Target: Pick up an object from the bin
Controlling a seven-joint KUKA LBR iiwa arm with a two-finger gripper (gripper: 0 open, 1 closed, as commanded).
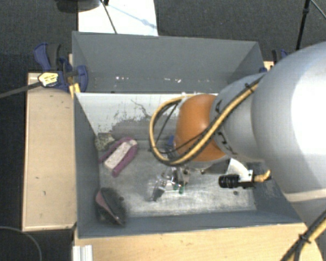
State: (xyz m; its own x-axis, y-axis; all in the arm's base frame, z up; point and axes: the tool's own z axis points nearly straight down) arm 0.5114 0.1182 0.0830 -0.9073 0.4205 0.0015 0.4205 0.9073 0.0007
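Observation:
My gripper (167,187) hangs low over the bin floor near the middle front, below the orange cover. No loose thing shows directly under it. The nearest thing is a purple and pink oblong object (119,154), lying tilted to the gripper's upper left. A dark, rounded object with a reddish edge (110,205) rests in the bin's front left corner, well left of the gripper.
A small olive-grey scrap (103,141) lies against the left wall behind the purple object. The arm and its yellow cables cover the bin's right half; a white and black fitting at the cable's end sits right of the gripper.

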